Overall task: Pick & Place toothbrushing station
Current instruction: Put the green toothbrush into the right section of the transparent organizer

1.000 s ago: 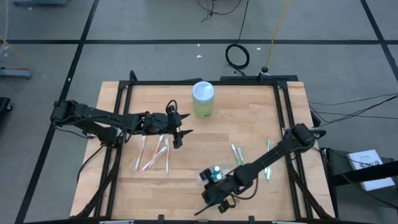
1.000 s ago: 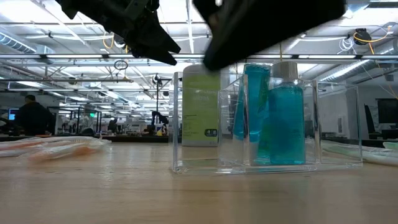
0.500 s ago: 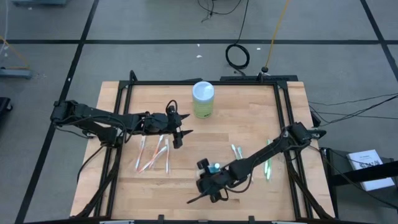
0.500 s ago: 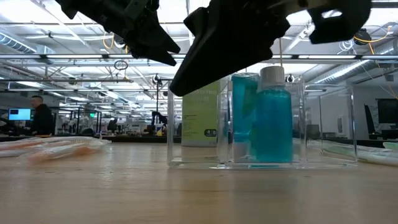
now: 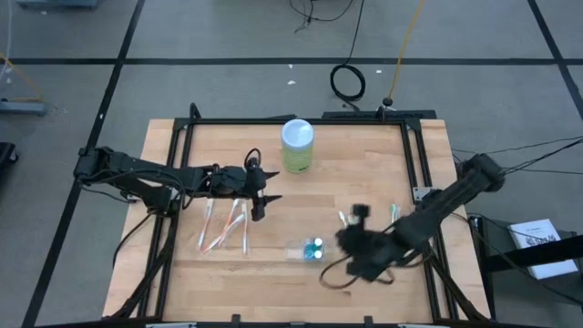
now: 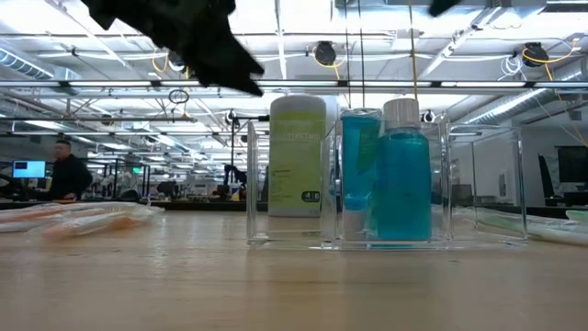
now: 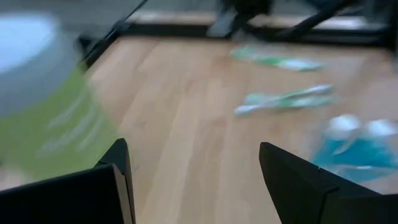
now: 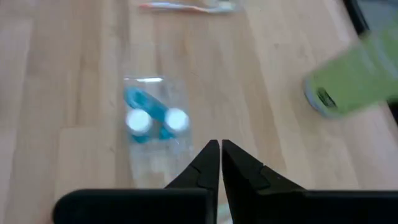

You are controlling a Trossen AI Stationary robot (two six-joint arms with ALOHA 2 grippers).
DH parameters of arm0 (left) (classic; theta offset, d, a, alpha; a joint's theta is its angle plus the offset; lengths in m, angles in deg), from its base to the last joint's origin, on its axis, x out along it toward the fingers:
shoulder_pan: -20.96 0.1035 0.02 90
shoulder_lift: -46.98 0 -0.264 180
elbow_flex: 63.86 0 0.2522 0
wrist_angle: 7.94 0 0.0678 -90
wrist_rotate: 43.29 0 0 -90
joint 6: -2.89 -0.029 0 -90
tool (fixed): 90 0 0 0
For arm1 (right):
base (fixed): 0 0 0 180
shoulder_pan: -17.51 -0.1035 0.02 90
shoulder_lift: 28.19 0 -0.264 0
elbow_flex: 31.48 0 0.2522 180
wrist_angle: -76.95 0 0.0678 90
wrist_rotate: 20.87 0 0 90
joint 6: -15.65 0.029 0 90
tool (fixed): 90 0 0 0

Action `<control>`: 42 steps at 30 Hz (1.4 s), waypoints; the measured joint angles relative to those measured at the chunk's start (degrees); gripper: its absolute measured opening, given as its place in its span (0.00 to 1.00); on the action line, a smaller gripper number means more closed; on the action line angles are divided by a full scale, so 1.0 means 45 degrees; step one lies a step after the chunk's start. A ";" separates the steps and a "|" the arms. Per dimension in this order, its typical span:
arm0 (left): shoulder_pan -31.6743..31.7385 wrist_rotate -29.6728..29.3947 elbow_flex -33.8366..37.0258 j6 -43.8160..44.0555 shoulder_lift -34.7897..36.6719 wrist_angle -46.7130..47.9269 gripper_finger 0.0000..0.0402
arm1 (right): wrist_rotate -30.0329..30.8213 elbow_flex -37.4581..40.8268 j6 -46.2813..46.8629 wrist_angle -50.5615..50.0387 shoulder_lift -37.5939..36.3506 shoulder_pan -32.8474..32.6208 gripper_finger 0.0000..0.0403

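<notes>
- A clear plastic organizer stands on the wooden table toward its near edge, around the middle from left to right.
- Inside it stand a teal bottle with a white cap and a teal tube, side by side; from above their two round tops show as pale discs in one end of the organizer, while the rest of it looks empty.
- The right gripper hovers just right of the organizer and apart from it, holding nothing; in the right wrist view its fingers are pressed together with only a thin seam between them.
- The left gripper hangs over the table's left-centre, above the far ends of the orange-and-white toothbrushes, and grips nothing; its fingers stand spread wide in the left wrist view.
- Those toothbrushes lie in a loose fan on the left part of the table, well apart from the organizer.
- Green-and-white toothbrushes lie to the right of the organizer, partly hidden under the right arm.
- A lime-green canister with a pale lid stands upright near the far edge, about centre.
- In the low view the canister shows directly behind the organizer's left part.
- A person stands far off in the room at the left.
</notes>
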 joint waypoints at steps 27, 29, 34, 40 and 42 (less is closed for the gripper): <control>-0.0767 -0.1226 0.5955 -0.1147 1.2657 0.2164 0.56 | 0.1953 1.0468 -0.3406 0.8281 -1.0807 -0.0967 0.01; -0.0767 -0.1359 0.6833 -0.1106 1.3221 0.0951 0.56 | 0.1953 1.0741 -0.3868 0.8632 -1.1074 -0.0962 0.01; -0.0766 -0.2009 0.8462 -0.0784 1.3934 -0.0369 0.56 | 0.1953 1.0938 -0.4807 0.8995 -1.1580 -0.0965 0.00; -0.0767 -0.2009 0.9272 0.0175 1.3985 -0.0663 0.56 | 0.1948 1.0938 -0.5313 0.8973 -1.1874 -0.0967 0.00; -0.0767 -0.2009 0.9385 0.0269 1.3985 -0.0637 0.56 | 0.1948 1.0938 -0.5467 0.8961 -1.1900 -0.0966 0.00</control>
